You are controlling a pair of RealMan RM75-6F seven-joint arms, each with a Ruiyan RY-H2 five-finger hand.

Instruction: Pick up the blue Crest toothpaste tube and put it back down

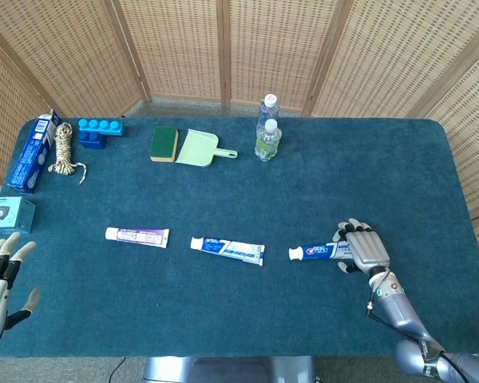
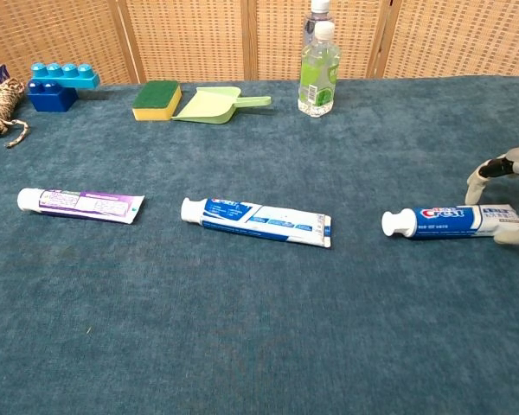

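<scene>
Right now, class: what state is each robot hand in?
Left hand: open, holding nothing.
Right hand: fingers around the Crest toothpaste tube; firm grip cannot be told.
</scene>
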